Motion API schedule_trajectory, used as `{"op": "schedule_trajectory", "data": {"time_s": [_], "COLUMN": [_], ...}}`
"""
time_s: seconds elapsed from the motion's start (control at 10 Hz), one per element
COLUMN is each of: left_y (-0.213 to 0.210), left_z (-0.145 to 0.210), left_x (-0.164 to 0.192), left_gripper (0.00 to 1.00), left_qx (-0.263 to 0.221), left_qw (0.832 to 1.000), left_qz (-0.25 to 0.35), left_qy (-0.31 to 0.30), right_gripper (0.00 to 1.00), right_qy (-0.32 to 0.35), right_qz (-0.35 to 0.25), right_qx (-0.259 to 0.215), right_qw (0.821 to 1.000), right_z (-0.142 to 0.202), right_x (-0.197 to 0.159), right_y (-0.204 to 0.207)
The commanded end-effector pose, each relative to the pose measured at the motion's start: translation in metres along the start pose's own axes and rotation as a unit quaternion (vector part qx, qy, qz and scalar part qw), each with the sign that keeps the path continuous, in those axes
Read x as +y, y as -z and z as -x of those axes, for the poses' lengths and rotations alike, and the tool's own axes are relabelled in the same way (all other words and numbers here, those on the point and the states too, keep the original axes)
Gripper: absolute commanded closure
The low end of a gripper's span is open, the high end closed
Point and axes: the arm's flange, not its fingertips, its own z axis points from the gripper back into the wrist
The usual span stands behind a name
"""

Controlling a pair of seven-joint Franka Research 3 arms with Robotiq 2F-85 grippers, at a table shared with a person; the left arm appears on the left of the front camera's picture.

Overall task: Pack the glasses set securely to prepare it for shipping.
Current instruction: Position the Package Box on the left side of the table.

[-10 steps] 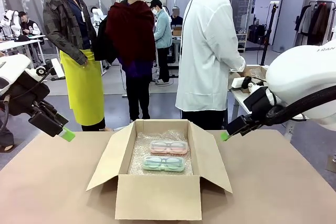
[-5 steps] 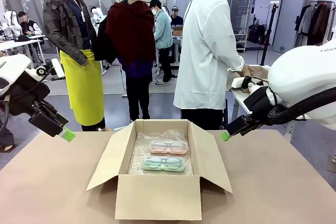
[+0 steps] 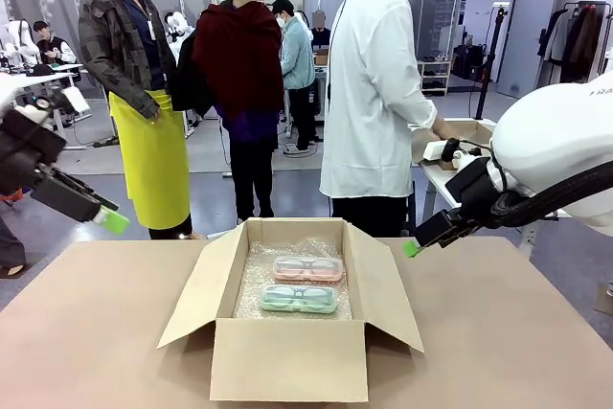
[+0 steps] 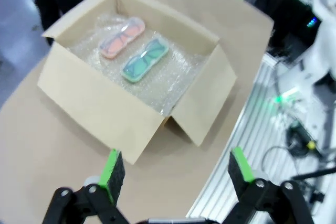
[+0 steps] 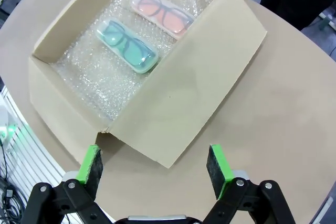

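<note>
The glasses set lies in an open cardboard box point(image 3: 287, 361) on bubble wrap: a pink case point(image 3: 307, 268) farther back and a mint green case point(image 3: 299, 299) in front of it, side by side. Both also show in the left wrist view, pink case point(image 4: 122, 38) and green case point(image 4: 145, 60), and in the right wrist view, pink case point(image 5: 163, 14) and green case point(image 5: 127, 45). My left gripper point(image 3: 112, 221) hangs open above the table's left edge, well away from the box. My right gripper point(image 3: 412, 248) hovers open just off the box's right flap. Both are empty.
All of the box's flaps point(image 3: 385, 284) stand outward. A person in a white shirt point(image 3: 374, 93) stands at the far side, turned toward a side table point(image 3: 460, 141) at the right. Bare brown tabletop point(image 3: 86, 332) surrounds the box.
My left gripper has risen and drawn back to the left. The right gripper and the cases have stayed put.
</note>
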Motion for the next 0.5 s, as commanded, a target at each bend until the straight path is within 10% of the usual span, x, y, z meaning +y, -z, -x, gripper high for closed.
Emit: {"op": "schedule_trajectory", "data": {"time_s": [0.0, 0.4], "left_y": [-0.004, 0.032], "left_z": [0.022, 0.060], "left_x": [0.027, 0.101], "left_gripper": [0.00, 0.00], "left_qx": [-0.051, -0.050], "left_qw": [0.996, 0.977], "left_qz": [0.039, 0.073], "left_qy": [-0.060, -0.195], "right_gripper": [0.00, 0.00], "right_qy": [0.009, 0.009], "right_qz": [0.006, 0.006], "right_qx": [-0.003, -0.003], "right_qw": [1.000, 1.000], "right_z": [0.001, 0.001], "right_x": [0.004, 0.004], "right_y": [0.002, 0.002]}}
